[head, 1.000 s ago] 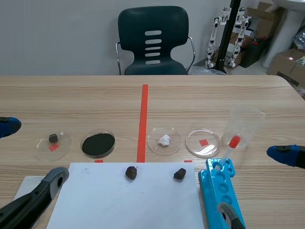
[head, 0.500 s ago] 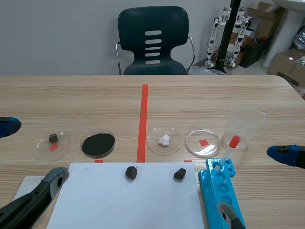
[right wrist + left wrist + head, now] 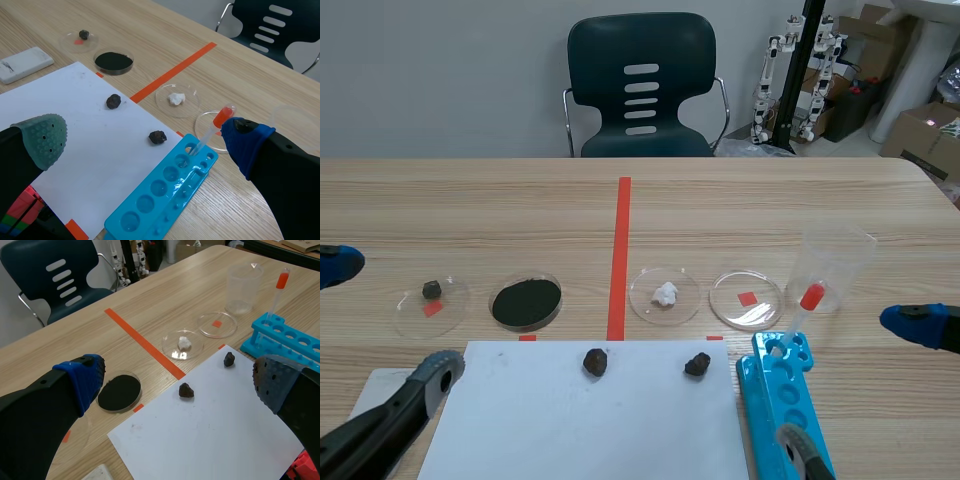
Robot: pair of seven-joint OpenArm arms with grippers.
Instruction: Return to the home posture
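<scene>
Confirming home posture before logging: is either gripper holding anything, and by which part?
Nothing is held. The left gripper and the right gripper are both open, with nothing between their fingers. The pipette stands in the blue rack, clear of both.

The white paper sheet (image 3: pixel 570 430) lies open except for two dark lumps (image 3: pixel 595 362) (image 3: pixel 697 364) along its far edge. Just beyond that edge a row of clear dishes (image 3: pixel 665 295) blocks a low pass; the blue tube rack (image 3: pixel 780 400), its pipette (image 3: pixel 811 297) and a beaker (image 3: pixel 840 250) crowd the sheet's right side. The left claw (image 3: pixel 385 318), spread, hangs just off the sheet's left edge, and the right claw (image 3: pixel 857 382) straddles the rack.
</scene>
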